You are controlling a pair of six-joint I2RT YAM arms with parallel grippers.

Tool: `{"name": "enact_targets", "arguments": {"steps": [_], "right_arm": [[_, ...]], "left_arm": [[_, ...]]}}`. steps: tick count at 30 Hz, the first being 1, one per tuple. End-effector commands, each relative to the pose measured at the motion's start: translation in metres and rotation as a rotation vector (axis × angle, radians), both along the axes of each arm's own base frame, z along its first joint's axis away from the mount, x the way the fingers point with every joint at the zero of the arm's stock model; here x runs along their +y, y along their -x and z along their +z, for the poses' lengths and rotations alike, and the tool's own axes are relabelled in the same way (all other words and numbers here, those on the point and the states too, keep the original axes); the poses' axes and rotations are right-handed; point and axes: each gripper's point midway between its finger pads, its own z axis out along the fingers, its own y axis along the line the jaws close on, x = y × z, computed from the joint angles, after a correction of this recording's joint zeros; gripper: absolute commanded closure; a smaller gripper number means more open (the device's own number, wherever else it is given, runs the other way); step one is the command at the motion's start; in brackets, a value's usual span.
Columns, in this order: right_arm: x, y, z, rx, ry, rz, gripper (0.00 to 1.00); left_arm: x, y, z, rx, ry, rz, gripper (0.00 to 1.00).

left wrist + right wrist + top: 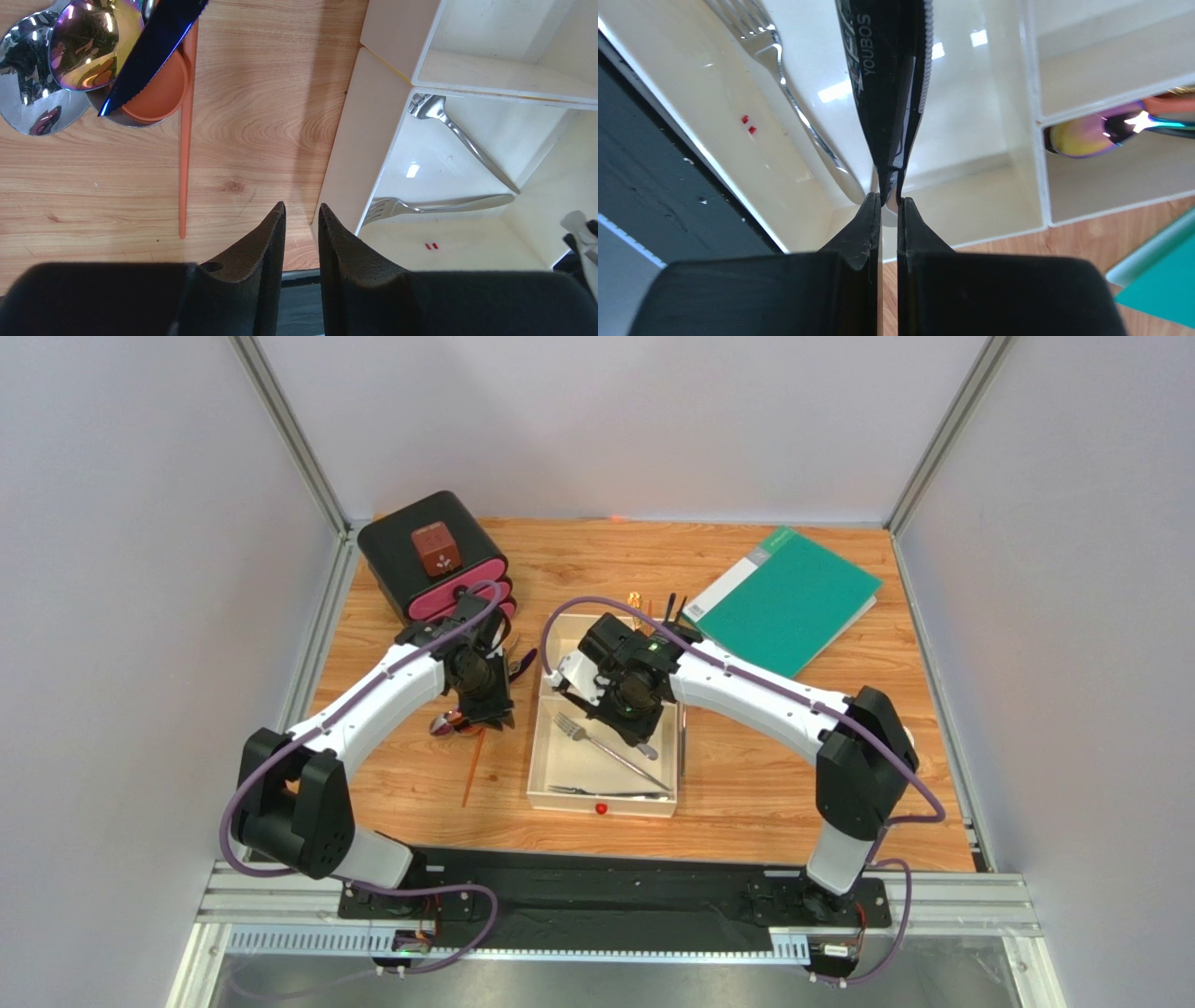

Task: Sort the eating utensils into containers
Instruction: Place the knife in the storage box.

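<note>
Right wrist: the right gripper [887, 210] pinches a silver knife [882, 84] over the tray [969, 140] (large compartment); the left gripper [302, 231] hangs part-open, empty, beside it.

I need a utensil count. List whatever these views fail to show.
- Top view: the loose utensils left of the tray sit mostly under the left gripper; count unclear.
- Top view: the right gripper covers much of the tray's small compartments.
- Left wrist view: spoons cut off by the top edge.
- Right wrist view: the knife runs off the top edge.
</note>
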Motion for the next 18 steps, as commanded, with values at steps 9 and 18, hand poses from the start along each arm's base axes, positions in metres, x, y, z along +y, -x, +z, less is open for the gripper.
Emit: {"name": "enact_targets", "arguments": {"steps": [9,18], "right_arm": [[0.025,0.038,-0.041,0.179,0.000,0.104,1.00],[0.008,0.012,-0.071,0.095,0.200,-0.015,0.99]], "left_arm": [[0.007,0.024,-0.009,0.021,0.019,0.047,0.71],[0.017,0.020,0.010,-0.050,-0.006,0.092,0.69]]}}
